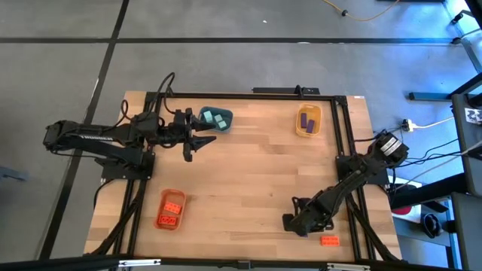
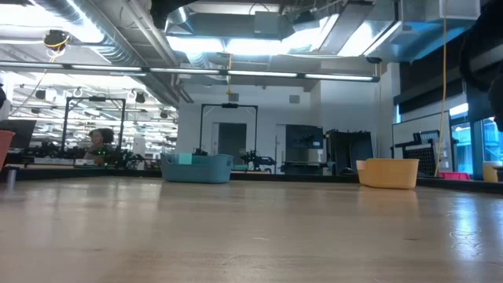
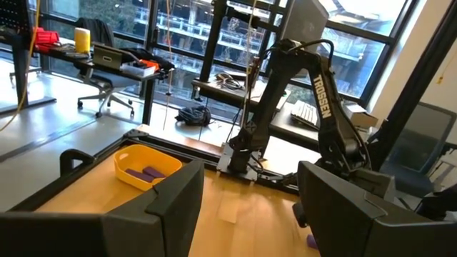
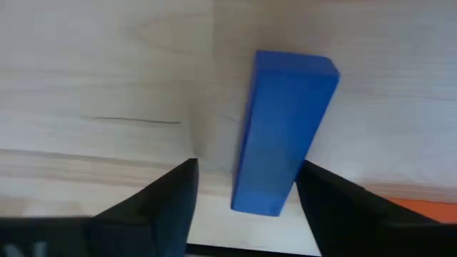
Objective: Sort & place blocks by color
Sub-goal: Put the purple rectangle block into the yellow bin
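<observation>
The wooden tabletop [image 1: 248,181] carries a teal tray [image 1: 215,120] and a yellow tray [image 1: 308,121] along its far edge and an orange tray [image 1: 170,209] toward the near left corner. The left gripper [image 1: 197,140] waits by the teal tray, jaws spread. Near the near right corner, the right gripper [image 1: 292,222] hangs low, jaws spread around a purple block [image 4: 284,132], apparently untouched; an orange-red block [image 1: 329,240] lies beside.

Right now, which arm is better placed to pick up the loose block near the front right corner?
The right. The right gripper is low at that corner, open around a purple block, with the orange block beside it. The left gripper waits far off by the teal tray.
</observation>
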Robot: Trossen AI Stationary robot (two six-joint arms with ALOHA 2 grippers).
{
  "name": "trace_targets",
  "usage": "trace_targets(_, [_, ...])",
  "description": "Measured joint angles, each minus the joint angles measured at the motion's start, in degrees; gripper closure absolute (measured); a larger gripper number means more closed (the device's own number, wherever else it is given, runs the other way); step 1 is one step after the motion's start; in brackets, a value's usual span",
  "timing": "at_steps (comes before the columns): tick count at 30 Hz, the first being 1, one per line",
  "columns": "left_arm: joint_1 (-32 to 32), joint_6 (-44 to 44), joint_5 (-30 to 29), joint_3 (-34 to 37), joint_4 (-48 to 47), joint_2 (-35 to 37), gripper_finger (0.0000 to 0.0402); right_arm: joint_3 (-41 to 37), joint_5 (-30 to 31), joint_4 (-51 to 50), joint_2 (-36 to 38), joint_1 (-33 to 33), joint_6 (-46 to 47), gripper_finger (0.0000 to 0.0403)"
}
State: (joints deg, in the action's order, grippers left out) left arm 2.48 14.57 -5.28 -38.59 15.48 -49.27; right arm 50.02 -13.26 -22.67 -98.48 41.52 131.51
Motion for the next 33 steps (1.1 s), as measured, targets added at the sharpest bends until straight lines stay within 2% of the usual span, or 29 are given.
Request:
trace_targets(7, [0.0,0.0,0.0,0.0,-0.01,0.0,0.0184,0.09,-1.04,-1.49,-0.36,0.02,0.0,0.0221])
trace_targets(13, [0.0,0.0,0.0,0.0,0.0,0.0,0.0184,0.09,-1.61,-2.11,-0.06,0.04,-3.0,0.0295])
trace_targets(16, [-0.02,0.0,0.0,0.0,0.0,0.0,0.0184,-0.07,-0.97,-2.56,1.46,0.04,-7.43,0.0299])
trace_targets(21, [0.0,0.0,0.0,0.0,0.0,0.0,0.0184,-0.09,3.67,-2.7,8.18,-1.55,-20.65,0.0299])
trace_targets(25, [0.0,0.31,0.95,0.0,0.02,0.0,0.0184,-0.07,9.41,-2.98,15.3,-6.79,-34.9,0.0299])
trace_targets(30, [-0.02,5.06,6.51,0.0,0.03,0.0,0.0184,-0.02,11.74,-1.44,21.27,-18.57,-60.0,0.0299])
trace_targets(33, [-0.01,7.71,7.12,0.0,0.03,0.0,0.0184,-0.02,11.71,2.82,21.8,-26.61,-74.72,0.0299])
